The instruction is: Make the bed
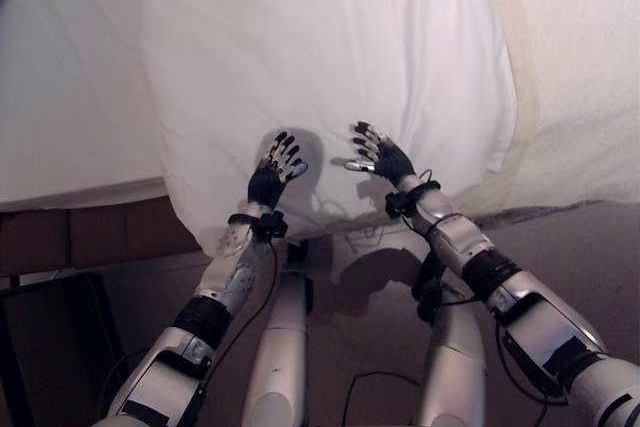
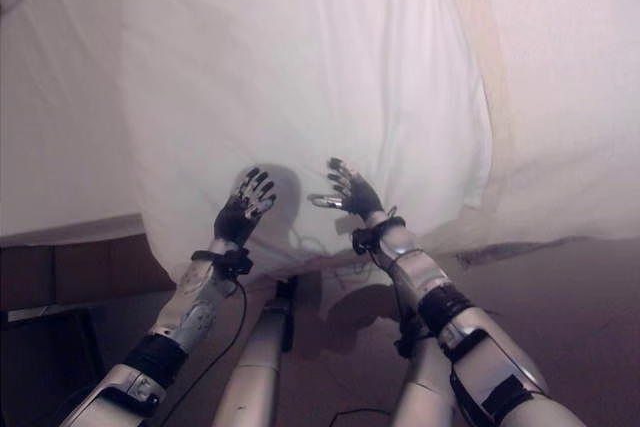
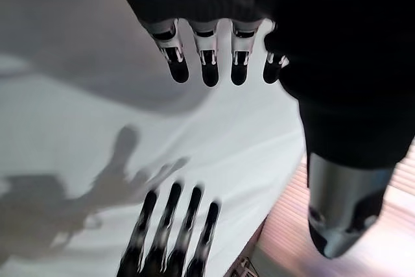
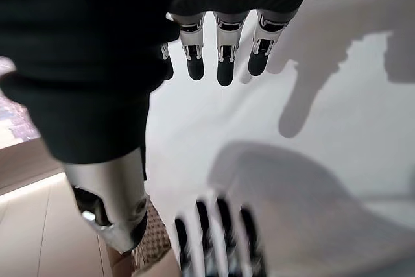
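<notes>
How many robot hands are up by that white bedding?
2. The left hand and the right hand hover side by side, open, over the white duvet's near edge.

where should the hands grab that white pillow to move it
Probably the pillow is best taken by its near lower corners, overhanging the bed edge, from the robot's side. The left hand and right hand hover open there, a pillow's width short of each corner.

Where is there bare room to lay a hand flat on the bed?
Bare sheet lies left of the pillow, and more right of it. It is crowded at the pillow's near edge, where the open left hand and right hand hover.
</notes>
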You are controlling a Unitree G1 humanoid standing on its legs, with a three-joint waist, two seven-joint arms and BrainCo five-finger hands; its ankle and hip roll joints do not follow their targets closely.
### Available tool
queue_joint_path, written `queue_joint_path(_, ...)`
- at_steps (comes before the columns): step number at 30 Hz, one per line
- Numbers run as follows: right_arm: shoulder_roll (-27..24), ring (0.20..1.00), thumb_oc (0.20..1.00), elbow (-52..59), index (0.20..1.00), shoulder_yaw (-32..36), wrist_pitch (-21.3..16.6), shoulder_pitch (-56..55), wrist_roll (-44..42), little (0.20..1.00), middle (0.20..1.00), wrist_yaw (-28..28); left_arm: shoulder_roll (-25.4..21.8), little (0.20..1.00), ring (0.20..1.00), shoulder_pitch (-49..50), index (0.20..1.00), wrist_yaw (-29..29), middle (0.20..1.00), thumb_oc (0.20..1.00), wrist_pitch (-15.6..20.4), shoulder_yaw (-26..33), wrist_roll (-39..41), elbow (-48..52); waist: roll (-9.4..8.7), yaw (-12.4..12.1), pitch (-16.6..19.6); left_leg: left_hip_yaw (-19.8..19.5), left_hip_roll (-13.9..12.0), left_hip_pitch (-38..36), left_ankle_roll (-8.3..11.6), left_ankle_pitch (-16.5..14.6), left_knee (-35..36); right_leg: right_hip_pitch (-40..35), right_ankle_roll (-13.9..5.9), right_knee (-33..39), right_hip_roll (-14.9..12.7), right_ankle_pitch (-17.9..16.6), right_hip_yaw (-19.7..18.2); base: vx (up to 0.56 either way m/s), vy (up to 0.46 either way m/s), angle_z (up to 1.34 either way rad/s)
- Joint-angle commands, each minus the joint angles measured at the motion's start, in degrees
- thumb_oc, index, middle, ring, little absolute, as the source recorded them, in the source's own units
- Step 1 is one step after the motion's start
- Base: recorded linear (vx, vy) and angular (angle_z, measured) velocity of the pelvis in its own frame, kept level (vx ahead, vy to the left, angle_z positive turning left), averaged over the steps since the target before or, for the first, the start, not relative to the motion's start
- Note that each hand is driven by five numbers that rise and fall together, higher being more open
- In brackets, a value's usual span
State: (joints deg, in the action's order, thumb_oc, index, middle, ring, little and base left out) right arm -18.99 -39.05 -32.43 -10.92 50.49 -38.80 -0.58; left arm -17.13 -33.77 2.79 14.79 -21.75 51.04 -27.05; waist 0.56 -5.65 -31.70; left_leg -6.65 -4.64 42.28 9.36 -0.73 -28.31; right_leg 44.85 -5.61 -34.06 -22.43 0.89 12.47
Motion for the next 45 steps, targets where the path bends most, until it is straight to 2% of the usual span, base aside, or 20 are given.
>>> queue_joint_path(1,2.47,1.000,1.000,1.42,1.000,-0.41,-1.89,3.24,-5.61,1.000,1.000,-1.17,0.20,1.000,1.000,-2.30,1.000,0.92,1.000,1.000,1.13,0.15,3.93,1.18,-1.70,-0.44,1.90,-0.46,1.00,2.89,-3.22,-3.69,-2.59,0.30,-2.82,2.23,-0.15,1.28,-2.56,-0.01,-0.014,-0.05)
queue_joint_path(7,5.88,1.000,1.000,-9.43,1.000,0.72,-1.34,11.26,-7.86,1.000,1.000,1.40,2.16,1.000,1.000,-10.64,1.000,-1.61,1.000,1.000,0.09,0.79,6.12,-10.50,-2.15,-0.24,1.90,-1.03,1.41,11.02,-3.37,-5.03,-8.72,8.87,-2.11,-4.02,0.64,3.67,-3.82,0.01,-0.017,-0.03)
queue_joint_path(14,5.59,1.000,1.000,-22.60,1.000,3.50,-0.86,19.65,-8.81,1.000,1.000,5.30,-0.37,1.000,1.000,-19.06,1.000,-5.80,1.000,1.000,-0.72,4.03,4.24,-26.48,-2.88,0.37,1.90,-1.40,1.69,18.22,-3.60,-6.72,-14.83,16.04,-1.14,-9.91,1.70,6.37,-4.74,0.00,-0.003,-0.01)
queue_joint_path(19,1.61,1.000,1.000,-30.62,1.000,6.84,-0.04,22.61,-5.60,1.000,1.000,8.58,-3.30,1.000,1.000,-20.50,1.000,-7.45,1.000,1.000,-1.10,7.95,3.84,-34.74,-3.00,0.14,1.90,-1.45,1.85,20.17,-3.98,-7.72,-16.59,18.27,-0.95,-11.94,1.93,7.41,-5.00,0.00,0.000,0.00)
queue_joint_path(23,-2.49,1.000,1.000,-34.80,1.000,9.61,0.07,22.64,-3.82,1.000,1.000,12.06,-5.69,1.000,1.000,-21.05,1.000,-11.46,1.000,1.000,0.29,11.51,2.80,-38.54,-2.89,-0.28,1.90,-1.72,2.21,20.92,-4.25,-8.18,-17.05,18.96,-1.10,-12.86,2.00,8.08,-5.03,0.00,0.000,0.00)
queue_joint_path(25,-2.53,1.000,1.000,-34.96,1.000,9.63,0.06,22.80,-3.76,1.000,1.000,12.04,-5.64,1.000,1.000,-21.22,1.000,-11.42,1.000,1.000,0.34,11.50,2.79,-38.69,-2.83,-0.30,1.90,-1.75,2.22,21.02,-4.25,-8.22,-17.11,19.04,-1.11,-12.91,1.98,8.12,-5.00,0.00,0.000,0.00)
queue_joint_path(28,-6.52,1.000,1.000,-36.94,1.000,10.02,0.52,22.56,-2.22,1.000,1.000,12.85,-7.90,1.000,1.000,-20.17,1.000,-11.57,1.000,1.000,-0.18,12.32,1.73,-41.38,-2.61,-0.58,1.90,-1.97,2.48,21.90,-4.41,-8.38,-17.55,19.59,-1.11,-13.58,1.65,8.65,-4.68,0.00,0.000,0.00)
queue_joint_path(36,-13.25,1.000,1.000,-38.73,1.000,12.02,0.56,20.45,-0.96,1.000,1.000,14.71,-12.00,1.000,1.000,-17.42,1.000,-14.23,1.000,1.000,1.79,16.18,1.26,-41.38,-1.66,-1.40,1.90,-2.19,2.70,22.78,-4.59,-8.66,-17.84,20.63,-1.18,-14.61,1.28,9.51,-4.68,0.01,-0.009,0.06)
queue_joint_path(41,-17.85,1.000,1.000,-38.85,1.000,14.16,-0.23,18.29,-0.20,1.000,1.000,18.03,-16.78,1.000,1.000,-14.46,1.000,-19.28,1.000,1.000,3.95,19.20,-2.74,-41.81,-1.97,-1.48,1.90,-2.37,2.40,22.96,-4.60,-9.13,-18.43,21.07,-1.50,-15.06,1.42,10.08,-4.97,0.00,-0.004,-0.01)
queue_joint_path(45,-20.20,1.000,1.000,-38.16,1.000,14.96,-0.97,18.08,0.28,1.000,1.000,19.74,-18.59,1.000,1.000,-12.66,1.000,-21.31,1.000,1.000,4.72,20.82,-4.03,-41.66,-2.34,-1.21,1.90,-2.32,2.20,22.93,-4.64,-9.29,-18.54,21.26,-1.59,-15.39,1.26,10.41,-5.07,0.01,-0.002,-0.02)
